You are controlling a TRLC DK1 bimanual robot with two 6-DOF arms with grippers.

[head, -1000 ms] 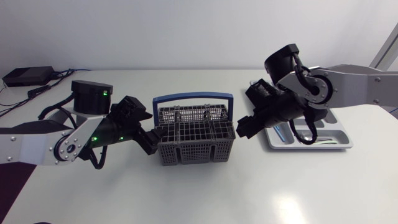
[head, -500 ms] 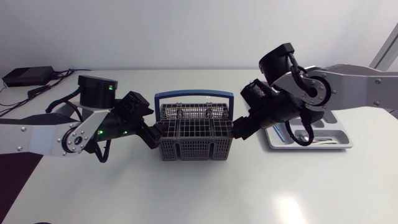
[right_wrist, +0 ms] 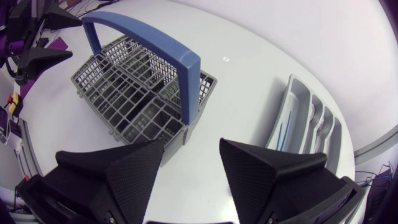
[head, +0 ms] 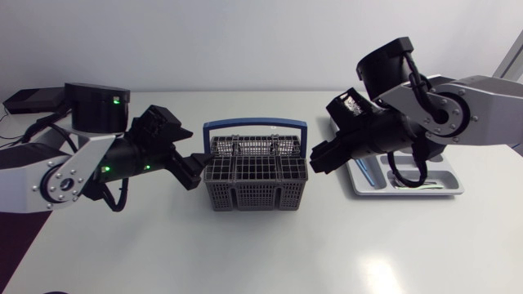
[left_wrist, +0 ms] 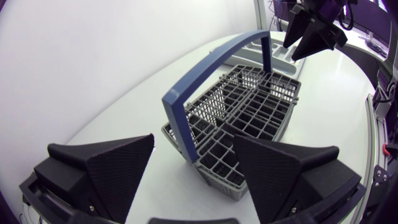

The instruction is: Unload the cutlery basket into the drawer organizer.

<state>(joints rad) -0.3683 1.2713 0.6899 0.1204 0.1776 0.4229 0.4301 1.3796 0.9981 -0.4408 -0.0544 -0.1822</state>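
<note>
The grey cutlery basket (head: pixel 255 181) with its upright blue handle (head: pixel 253 126) stands mid-table; no cutlery shows in its cells (right_wrist: pixel 127 93). My left gripper (head: pixel 190 170) is open just off the basket's left side, with the near corner (left_wrist: pixel 214 165) ahead of its spread fingers. My right gripper (head: pixel 320 157) is open at the basket's right end and holds nothing. The grey drawer organizer (head: pixel 448 187) lies at the right, partly under my right arm. Some cutlery rests in its compartments (right_wrist: pixel 305 124).
A black box with cables (head: pixel 33 100) sits at the table's far left corner. Bare white tabletop (head: pixel 261 253) stretches in front of the basket and both arms.
Both grippers have risen a little at the basket's ends, the left arm swinging left and the right arm lifting right. The basket stays about where it was.
</note>
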